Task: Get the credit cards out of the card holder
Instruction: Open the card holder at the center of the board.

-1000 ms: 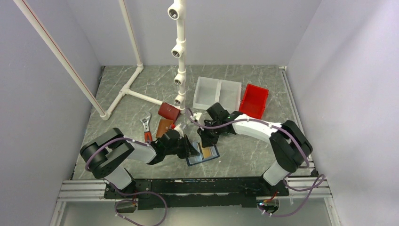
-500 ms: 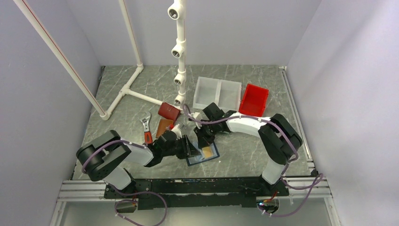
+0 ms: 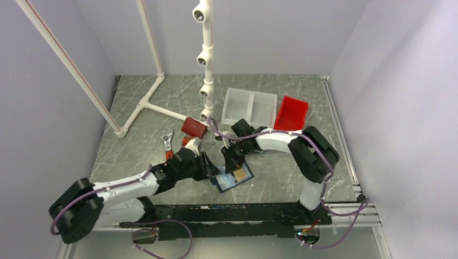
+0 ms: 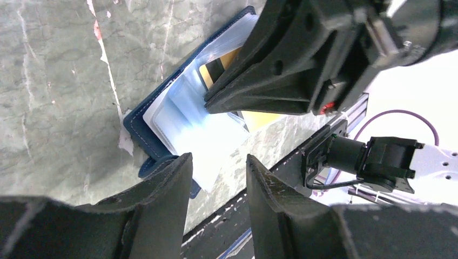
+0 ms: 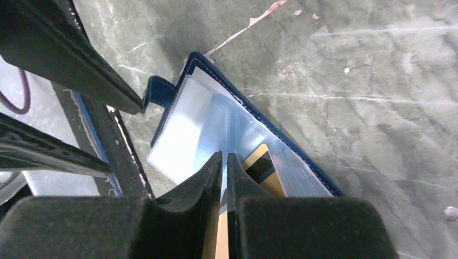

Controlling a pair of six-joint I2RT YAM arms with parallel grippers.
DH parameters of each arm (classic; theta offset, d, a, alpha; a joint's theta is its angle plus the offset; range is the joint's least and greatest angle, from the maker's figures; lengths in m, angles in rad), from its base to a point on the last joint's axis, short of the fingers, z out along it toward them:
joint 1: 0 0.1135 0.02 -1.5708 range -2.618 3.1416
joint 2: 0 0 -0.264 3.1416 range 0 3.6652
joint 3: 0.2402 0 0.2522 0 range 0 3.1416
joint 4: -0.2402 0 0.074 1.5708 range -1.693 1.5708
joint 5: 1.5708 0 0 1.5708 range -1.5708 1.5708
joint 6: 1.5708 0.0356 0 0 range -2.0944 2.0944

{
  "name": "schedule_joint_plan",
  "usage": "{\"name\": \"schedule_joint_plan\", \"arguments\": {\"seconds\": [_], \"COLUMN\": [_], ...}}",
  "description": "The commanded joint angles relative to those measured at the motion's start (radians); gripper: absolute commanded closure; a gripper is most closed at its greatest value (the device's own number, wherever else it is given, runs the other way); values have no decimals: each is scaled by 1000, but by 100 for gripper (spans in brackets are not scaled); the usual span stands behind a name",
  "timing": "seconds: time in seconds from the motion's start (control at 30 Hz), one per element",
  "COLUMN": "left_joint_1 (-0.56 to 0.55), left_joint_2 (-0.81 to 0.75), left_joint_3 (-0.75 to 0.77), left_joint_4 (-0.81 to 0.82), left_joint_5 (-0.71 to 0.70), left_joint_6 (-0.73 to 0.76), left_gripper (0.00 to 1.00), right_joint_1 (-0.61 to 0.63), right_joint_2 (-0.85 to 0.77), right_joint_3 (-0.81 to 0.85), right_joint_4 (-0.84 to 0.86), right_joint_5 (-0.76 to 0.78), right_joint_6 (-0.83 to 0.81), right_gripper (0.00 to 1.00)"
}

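The card holder [image 3: 227,184] lies open near the table's front edge, navy outside [image 4: 156,129] with pale blue clear sleeves [image 5: 183,129]. My right gripper [image 3: 233,168] [image 5: 224,155] points down into it, shut with no card between its tips; an orange-tan credit card [image 3: 238,174] shows beside and behind them [image 4: 259,120]. This same card with a black stripe [image 5: 270,181] lies in a sleeve. My left gripper [image 3: 215,171] [image 4: 219,159] hangs open just left of the holder, nothing between its fingers. Other cards are hidden.
A red-handled wrench [image 3: 169,145] and a dark red wallet [image 3: 193,127] lie behind the left gripper. A white two-part tray [image 3: 248,105] and a red bin [image 3: 291,114] stand at the back right. White pipe frames [image 3: 205,59] rise at back left. The metal rail [image 3: 216,208] runs close in front.
My left gripper has opened and drawn back a little to the left, its arm swinging out leftward. My right gripper has shifted slightly left over the holder and stays shut.
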Motion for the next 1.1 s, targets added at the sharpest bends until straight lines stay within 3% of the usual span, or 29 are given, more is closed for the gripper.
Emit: {"name": "schedule_joint_plan", "arguments": {"seconds": [0.0, 0.2, 0.5, 0.8, 1.07], "left_joint_1": [1, -5, -1, 4, 3], "left_joint_2": [-100, -138, -52, -111, -159], "left_joint_3": [6, -7, 9, -13, -81], "left_joint_4": [-99, -62, -112, -81, -21], "left_joint_5": [-29, 3, -107, -98, -79], "left_joint_6": [37, 64, 6, 27, 15], "left_gripper": [54, 54, 53, 52, 52], "right_joint_1": [-3, 0, 17, 60, 113], "right_joint_2": [20, 11, 22, 26, 55], "right_joint_3": [21, 25, 61, 86, 114], "right_joint_4": [-24, -28, -108, -175, -238], "right_joint_5": [-93, -194, -207, -238, -241], "right_joint_6": [30, 28, -57, -133, -187], "right_gripper": [89, 89, 88, 87, 79]}}
